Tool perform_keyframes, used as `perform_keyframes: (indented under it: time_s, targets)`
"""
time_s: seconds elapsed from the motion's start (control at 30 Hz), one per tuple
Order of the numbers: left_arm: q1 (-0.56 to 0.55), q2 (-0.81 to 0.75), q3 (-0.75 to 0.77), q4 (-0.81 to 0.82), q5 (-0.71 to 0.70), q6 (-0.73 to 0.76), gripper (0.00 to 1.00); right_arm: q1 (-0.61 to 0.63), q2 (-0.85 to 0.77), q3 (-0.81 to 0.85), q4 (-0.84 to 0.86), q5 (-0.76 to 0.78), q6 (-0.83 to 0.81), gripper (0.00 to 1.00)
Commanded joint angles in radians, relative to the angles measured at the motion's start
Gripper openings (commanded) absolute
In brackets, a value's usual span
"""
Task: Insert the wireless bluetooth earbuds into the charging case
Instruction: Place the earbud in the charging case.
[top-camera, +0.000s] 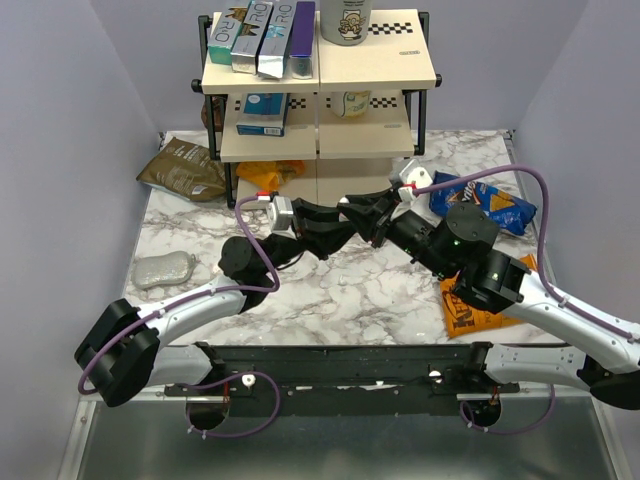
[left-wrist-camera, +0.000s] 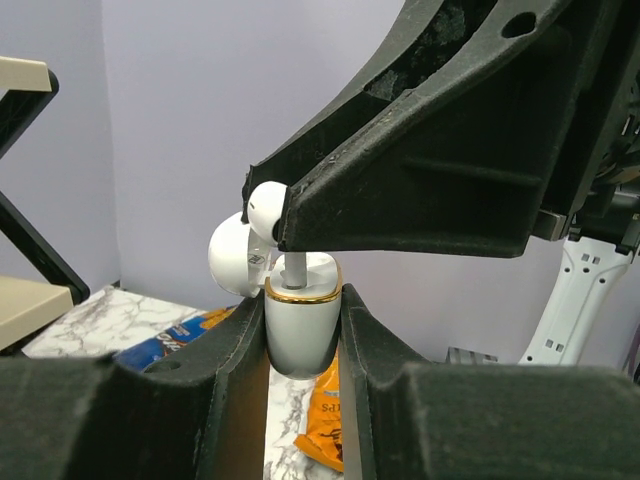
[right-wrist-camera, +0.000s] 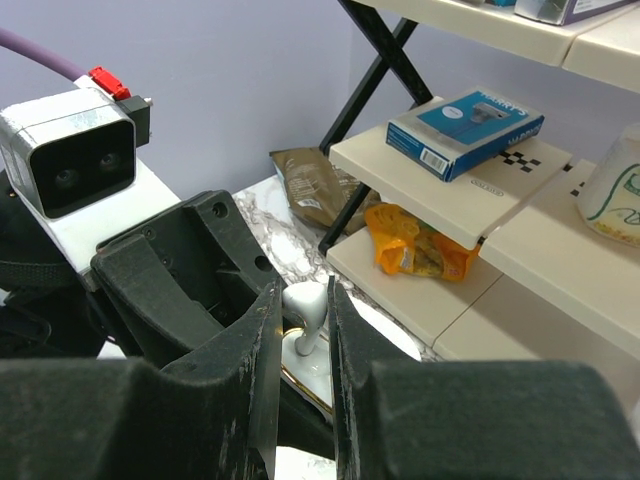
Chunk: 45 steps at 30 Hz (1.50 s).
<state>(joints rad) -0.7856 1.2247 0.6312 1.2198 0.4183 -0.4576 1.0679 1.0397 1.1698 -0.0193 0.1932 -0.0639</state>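
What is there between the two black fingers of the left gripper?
In the left wrist view, the left gripper clamps a white charging case with a gold rim; the stem of a white earbud enters its top.

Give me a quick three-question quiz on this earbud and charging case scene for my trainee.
1. True or false: the left gripper is shut on the white charging case.
2. Multiple choice: the earbud pinched in the right gripper is A) black, B) white, C) orange.
3. Short answer: what colour is the rim around the case's mouth?
Key: 1 true; 2 B; 3 gold.
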Motion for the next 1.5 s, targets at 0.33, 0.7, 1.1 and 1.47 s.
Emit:
perform_keyframes:
  time_s: [0.33,0.7,1.1,1.47]
  targets:
    - [0.0,-0.024,0.035,-0.025,-0.05,-0.049,0.0,0.03,-0.032,-0.104,0.162,0.147,-0.05,0.01]
    - [0.0,-0.016,0.042,-0.034,-0.05,-0.05,0.0,0.058,-0.04,-0.121,0.225,0.17,-0.096,0.01]
    - [0.002,-0.011,0.045,-0.037,-0.046,-0.052,0.0,0.081,-0.029,-0.119,0.242,0.17,-0.113,0.01]
    - [0.0,-0.019,0.045,-0.031,-0.042,-0.046,0.0,0.081,-0.017,-0.116,0.213,0.166,-0.106,0.01]
